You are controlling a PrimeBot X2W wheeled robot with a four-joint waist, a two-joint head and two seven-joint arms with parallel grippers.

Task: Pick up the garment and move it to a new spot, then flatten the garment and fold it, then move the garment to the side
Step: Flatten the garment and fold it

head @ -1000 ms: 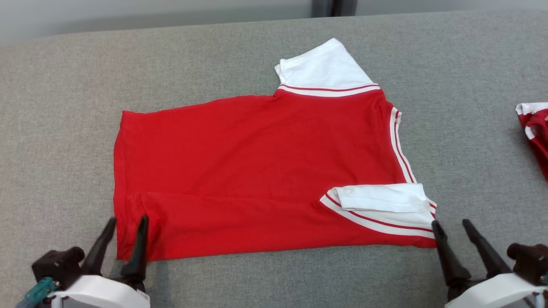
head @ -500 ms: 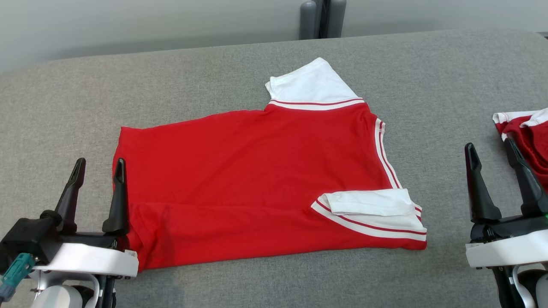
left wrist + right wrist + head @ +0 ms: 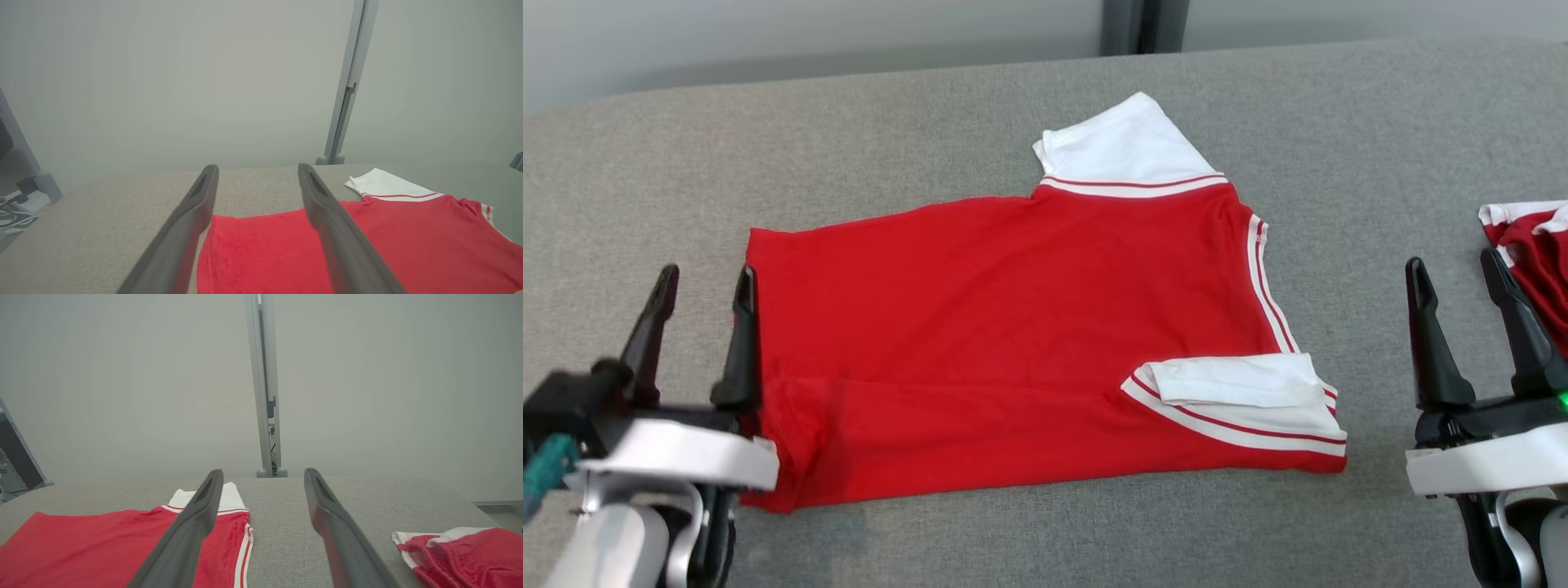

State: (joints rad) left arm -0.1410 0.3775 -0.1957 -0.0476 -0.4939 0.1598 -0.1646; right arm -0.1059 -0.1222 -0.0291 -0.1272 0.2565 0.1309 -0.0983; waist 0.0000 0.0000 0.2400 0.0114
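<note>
Lifted off the near hem (image 3: 1045, 474), left gripper (image 3: 707, 273) and right gripper (image 3: 1454, 260) hover wide and empty, flanking the part-folded red white-sleeved shirt (image 3: 1013, 327) mid grey fabric table (image 3: 931, 122), apparently staged for another fold.

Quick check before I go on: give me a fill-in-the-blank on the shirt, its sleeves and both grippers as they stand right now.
The garment on the grey table is mainly ____ with white sleeves.
Its near sleeve is ____ over the body.
The left gripper and right gripper both stand ____, holding nothing.
A second, crumpled garment lies nearest the ____ gripper.
Missing words: red; folded; open; right.
</note>
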